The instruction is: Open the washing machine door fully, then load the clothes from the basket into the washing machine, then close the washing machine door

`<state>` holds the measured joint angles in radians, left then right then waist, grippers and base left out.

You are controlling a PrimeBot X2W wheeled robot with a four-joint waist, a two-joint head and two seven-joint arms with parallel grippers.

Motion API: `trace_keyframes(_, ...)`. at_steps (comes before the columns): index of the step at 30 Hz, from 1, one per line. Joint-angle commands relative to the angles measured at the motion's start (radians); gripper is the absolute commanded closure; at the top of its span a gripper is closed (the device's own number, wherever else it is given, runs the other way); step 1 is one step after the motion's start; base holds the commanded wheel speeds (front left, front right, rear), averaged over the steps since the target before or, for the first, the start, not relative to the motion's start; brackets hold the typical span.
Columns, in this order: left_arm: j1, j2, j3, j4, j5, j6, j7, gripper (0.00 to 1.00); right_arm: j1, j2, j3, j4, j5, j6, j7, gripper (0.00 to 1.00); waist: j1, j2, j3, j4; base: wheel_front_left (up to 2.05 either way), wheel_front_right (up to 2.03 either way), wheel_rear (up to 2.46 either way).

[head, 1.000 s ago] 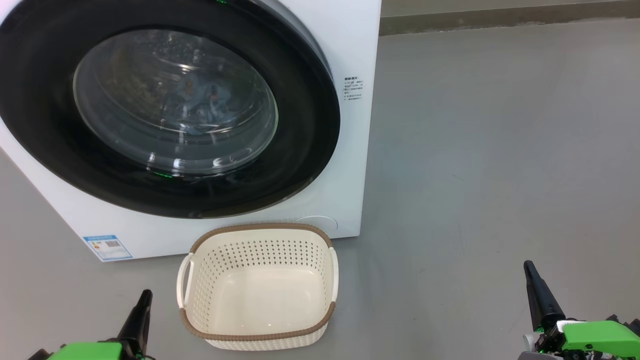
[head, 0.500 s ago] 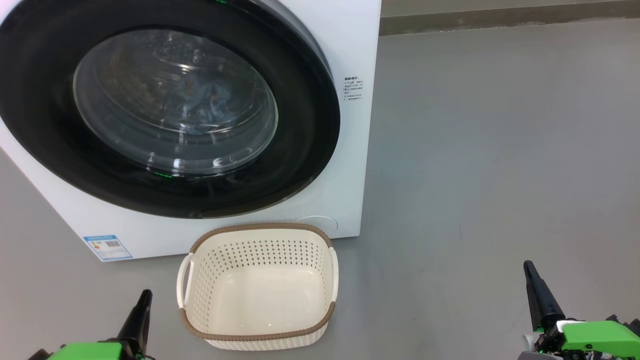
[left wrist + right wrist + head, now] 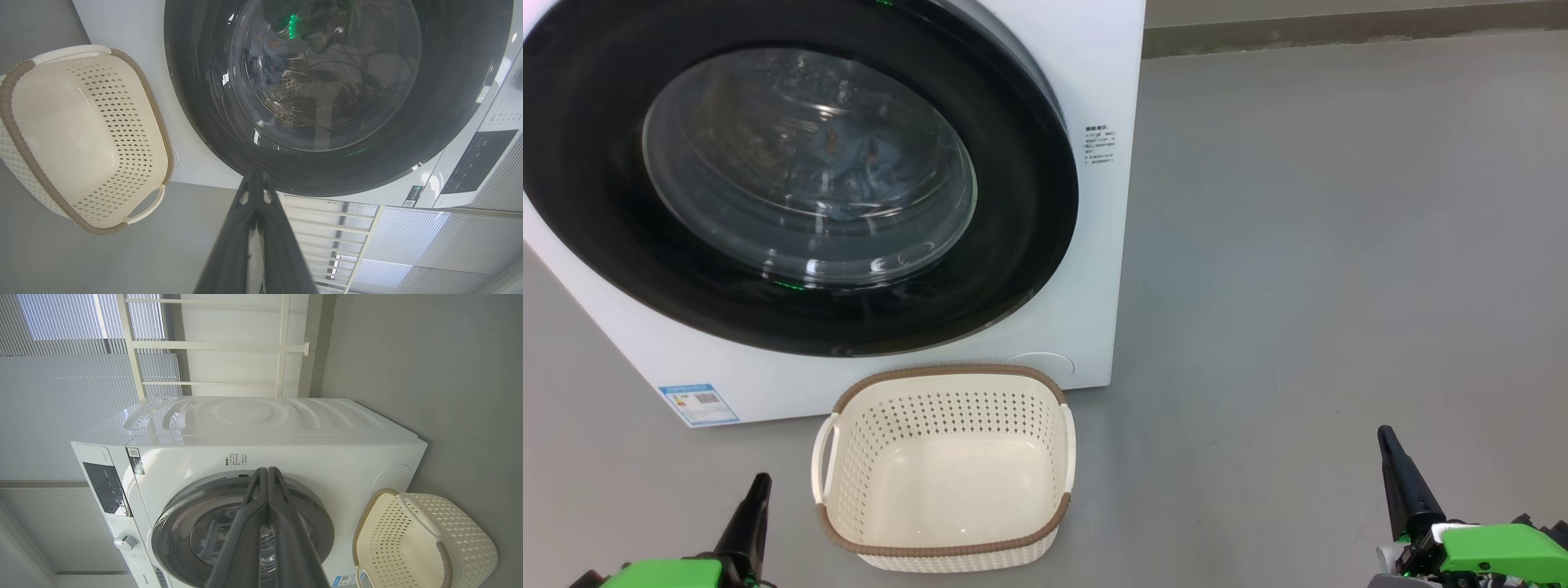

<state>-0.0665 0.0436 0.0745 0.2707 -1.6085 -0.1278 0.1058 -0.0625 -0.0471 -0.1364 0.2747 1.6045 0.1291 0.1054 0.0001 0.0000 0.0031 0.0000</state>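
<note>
- The washing machine [image 3: 1111, 245], upper left: nothing has moved.
- Its door [image 3: 1029, 204] is shut; the task looks finished.
- The basket [image 3: 943, 549], lower centre, is empty.
- The clothes [image 3: 849, 163] show behind the glass.
- Left claw [image 3: 760, 486] and right claw [image 3: 1387, 441], bottom corners: pinched shut, empty.

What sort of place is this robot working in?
Likely a laundry corner, perhaps a test room: a white front-loading washing machine, an empty cream basket before it on a grey floor, and window blinds behind.

Just right of our dark left pincer [image 3: 760, 479] we see a cream, perforated, brown-rimmed basket [image 3: 947, 372]; beyond it a white washing machine [image 3: 1107, 269], its door [image 3: 1023, 204] glossy black.
</note>
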Motion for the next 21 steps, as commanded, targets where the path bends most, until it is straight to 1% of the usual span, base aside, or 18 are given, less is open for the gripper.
trace_keyframes(1,-0.041,0.01,0.036,-0.026,-0.003,-0.003,0.005,1.0,-0.045,-0.004,0.023,-0.03,0.004,0.002,0.008,1.0,0.0,0.0,0.0,0.0,0.0,0.0,0.0)
trace_keyframes(21,-0.041,0.009,0.037,-0.026,-0.002,-0.003,0.006,1.0,-0.045,-0.004,0.023,-0.03,0.004,0.002,0.008,1.0,0.0,0.0,0.0,0.0,0.0,0.0,0.0)
